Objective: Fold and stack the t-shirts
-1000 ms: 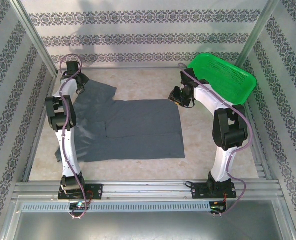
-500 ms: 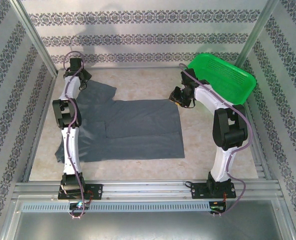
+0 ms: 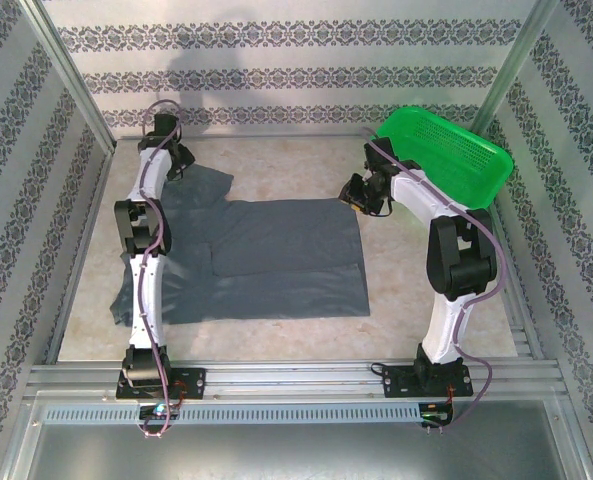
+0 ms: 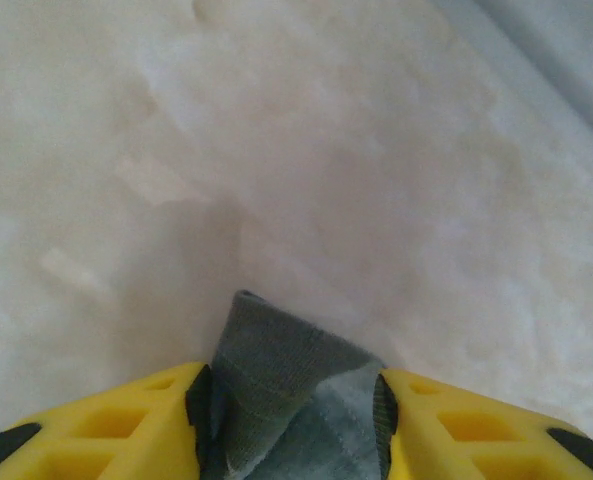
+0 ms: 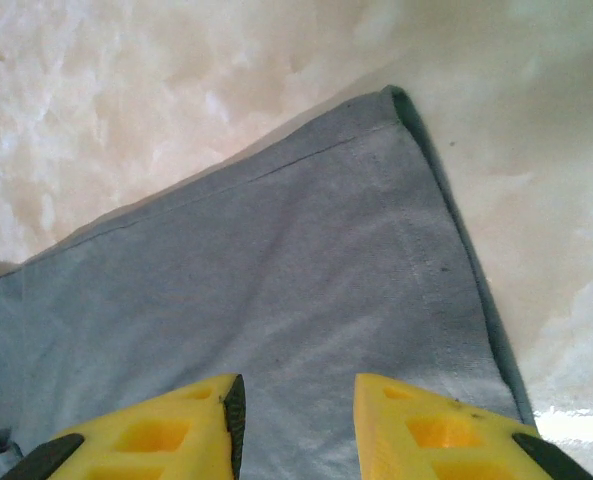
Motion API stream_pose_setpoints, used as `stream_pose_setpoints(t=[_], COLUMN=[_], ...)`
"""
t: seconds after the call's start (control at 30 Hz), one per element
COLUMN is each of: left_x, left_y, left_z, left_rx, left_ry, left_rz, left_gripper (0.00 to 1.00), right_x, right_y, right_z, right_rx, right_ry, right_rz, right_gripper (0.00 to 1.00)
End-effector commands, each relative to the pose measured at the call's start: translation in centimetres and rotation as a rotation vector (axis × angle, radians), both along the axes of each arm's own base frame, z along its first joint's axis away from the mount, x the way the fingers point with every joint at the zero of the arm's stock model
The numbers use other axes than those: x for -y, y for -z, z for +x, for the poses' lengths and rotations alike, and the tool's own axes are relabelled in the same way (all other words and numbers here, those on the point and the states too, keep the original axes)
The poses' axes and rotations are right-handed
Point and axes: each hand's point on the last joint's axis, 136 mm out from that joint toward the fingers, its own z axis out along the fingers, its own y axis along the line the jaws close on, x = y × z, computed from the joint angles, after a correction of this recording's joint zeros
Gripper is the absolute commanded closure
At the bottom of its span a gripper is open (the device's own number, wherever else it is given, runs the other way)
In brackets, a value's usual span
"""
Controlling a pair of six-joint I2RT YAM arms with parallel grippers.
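Step in hand, as I judge it: squaring the cloth up for a first fold. The plain slate-grey short-sleeved t-shirt point(image 3: 276, 260) lies mostly flat across the middle of the pale marbled tabletop point(image 3: 296, 165). One sleeve reaches toward the upper left of the overhead frame, and loose cloth bunches at lower left.

The left gripper point(image 3: 174, 165) sits at that upper-left sleeve. In its wrist view the yellow fingers point(image 4: 126, 430) are closing on a peak of grey cloth. The right gripper point(image 3: 361, 195) hangs over the shirt's upper-right corner with its jaws apart, flat cloth under the gap and nothing gripped. The green plastic mesh basket point(image 3: 446, 155) stands at upper right, just beside that arm.

Next, probably: the right jaws come down and close on the corner hem, so both arms can carry the far edge together without the thin cloth slipping.

Unclear: the left arm covers the shirt's left side. I cannot tell whether the right fingertips touch the cloth. The basket's inside is hard to read.
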Motion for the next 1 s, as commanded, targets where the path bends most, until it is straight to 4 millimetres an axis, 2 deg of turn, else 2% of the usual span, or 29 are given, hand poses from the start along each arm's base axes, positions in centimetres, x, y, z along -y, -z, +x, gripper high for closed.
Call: stream_pose_setpoints(t=[0.0,0.17,0.23,0.3,0.43,0.5,0.6,0.7,0.83,0.97], left_x=[1.7,1.4,1.3,1.1,1.2,1.3,1.5,1.6,2.0,2.5], left_y=[4.4,4.1,3.5,2.1,-1.9,-3.9,-5.8,-6.8,-7.1,-7.6], left_z=[-7.3,-6.8,-6.3,-5.8,-5.0,-4.9,-5.0,-5.2,-5.6,-6.0], left_rx=[-0.347,-0.330,-0.309,-0.278,-0.203,-0.166,-0.124,-0.104,-0.110,-0.098], left_ry=[0.057,0.082,0.084,0.082,0.077,0.073,0.062,0.060,0.078,0.095], left_rz=[0.021,0.041,0.051,0.069,0.095,0.101,0.090,0.081,0.069,0.047], left_gripper=[0.57,0.69,0.80,1.00,1.00,1.00,1.00,1.00,1.00,1.00], right_x=[0.4,0.9,1.0,1.1,1.5,2.2,3.0,2.8,2.4,1.9], right_y=[0.7,1.0,1.0,0.9,0.9,1.5,2.8,3.9,5.8,6.7], right_z=[0.1,0.8,1.5,2.3,4.4,5.2,5.5,5.4,5.5,6.6], right_rx=[-0.008,-0.005,0.015,0.050,0.115,0.096,0.044,0.008,-0.019,-0.009], right_ry=[-0.006,0.034,0.068,0.119,0.222,0.282,0.319,0.314,0.302,0.270], right_rz=[-0.002,-0.022,-0.023,-0.038,-0.083,-0.118,-0.178,-0.222,-0.235,-0.236], right_gripper=[0.64,0.63,0.63,0.63,0.63,0.64,0.64,0.65,0.64,0.63])
